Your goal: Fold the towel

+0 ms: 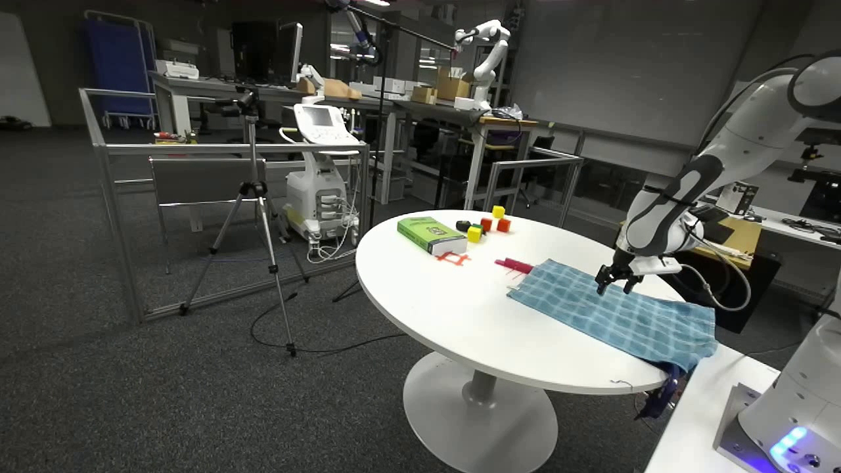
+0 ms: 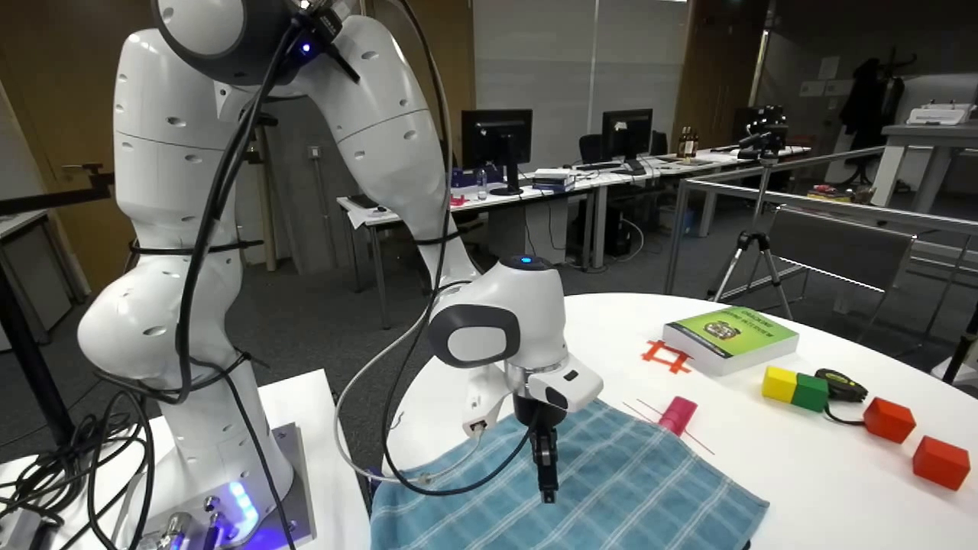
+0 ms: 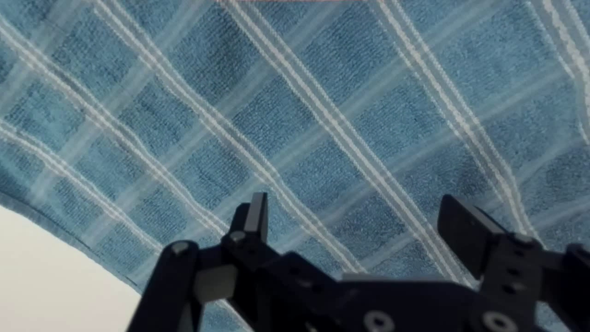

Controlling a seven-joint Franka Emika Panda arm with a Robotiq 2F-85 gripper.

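The gripper (image 3: 352, 210) hung with its fingers (image 3: 464, 236) spread wide over a blue checked towel (image 2: 646, 477); the tips did not touch it. The towel lay across a white table (image 2: 607, 332), cut off by the bottom of the frame in an exterior view. At right, a green book (image 2: 730, 338) bore the word "INTERVIEW" on its cover, the other lettering blurred.
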